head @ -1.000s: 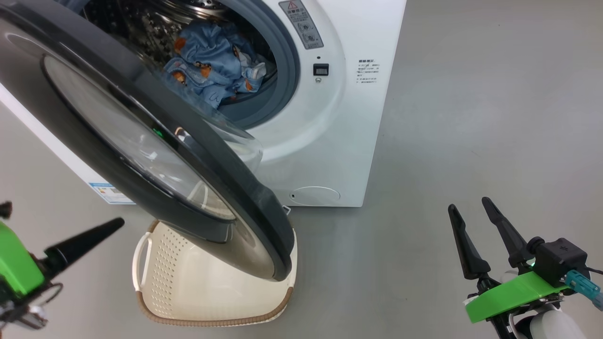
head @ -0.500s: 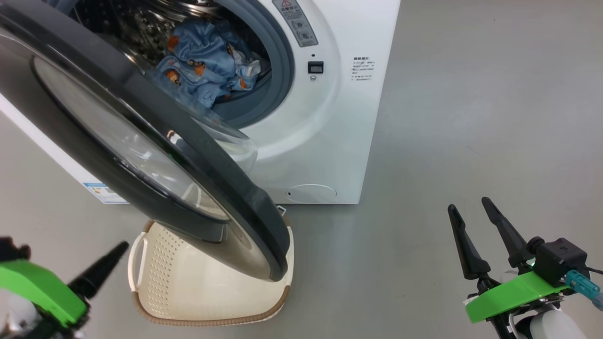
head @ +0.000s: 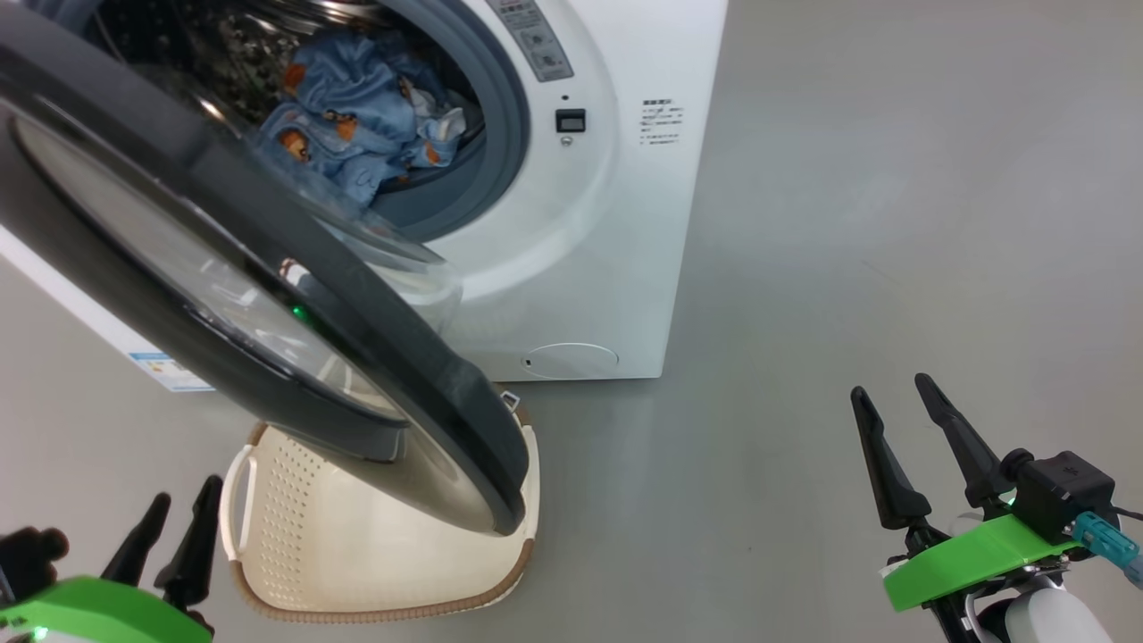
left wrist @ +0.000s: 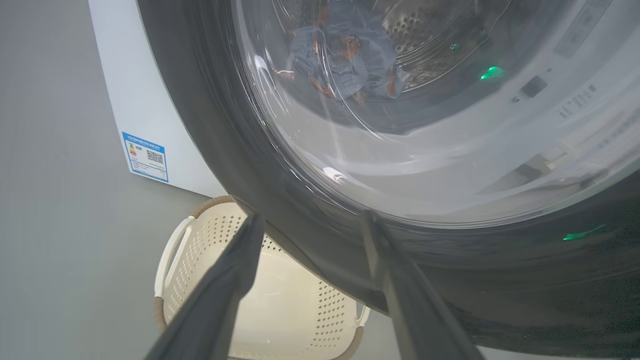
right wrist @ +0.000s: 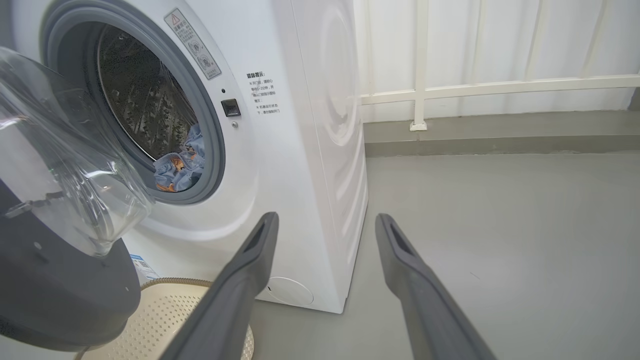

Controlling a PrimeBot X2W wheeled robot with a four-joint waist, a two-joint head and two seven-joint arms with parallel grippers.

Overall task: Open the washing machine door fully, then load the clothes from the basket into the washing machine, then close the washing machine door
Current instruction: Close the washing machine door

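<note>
**Left gripper turns upright beside the basket, door hanging part-open**

Since a second ago the left gripper has swung from lying sideways at the picture's left edge to standing at the lower left corner, both dark fingers now pointing up. The whole head view has slid a little as well, so the sideways drift of the machine and basket is the camera's. The right gripper sits where it did, low on the right.

The left gripper's fingers are spread wide and hold nothing. It stands just beside the white handle of the basket, with the washing machine door above it and to its right. The door is swung out part-way from the washing machine, and its black rim hangs over the basket. In the left wrist view the left gripper points up at the lower rim of the door. Its tips appear against the rim, but whether they touch it cannot be told. The basket lies below them.

The clothes, blue with orange prints, lie in the drum behind the door. They show through the glass and through the gap in the right wrist view.

The right gripper is also wide and holding nothing. It is over bare grey floor, well apart from the door, and points toward the front corner of the machine.
</note>
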